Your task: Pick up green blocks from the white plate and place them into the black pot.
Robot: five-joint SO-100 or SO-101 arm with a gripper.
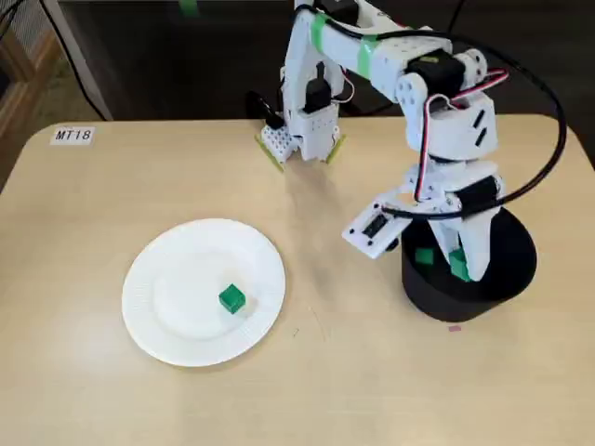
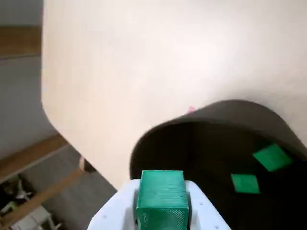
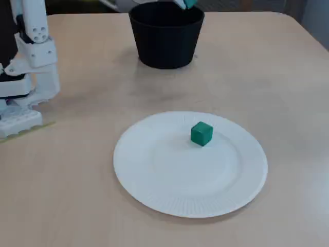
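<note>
My gripper (image 1: 462,263) hangs over the black pot (image 1: 502,279), shut on a green block (image 2: 162,196) that shows between its white jaws in the wrist view. That held block (image 3: 189,3) peeks in above the pot's rim (image 3: 165,15) in a fixed view. Two more green blocks (image 2: 272,157) (image 2: 245,183) lie on the pot's floor. One green block (image 1: 231,298) rests on the white plate (image 1: 167,279), right of its centre; in a fixed view that block (image 3: 201,133) sits toward the far side of the plate (image 3: 154,180).
The arm's white base (image 1: 302,139) is clamped at the table's far edge. A label reading MT18 (image 1: 72,135) sits at the far left corner. A small pink mark (image 1: 454,327) lies by the pot. In the wrist view the table edge (image 2: 48,115) drops to the floor.
</note>
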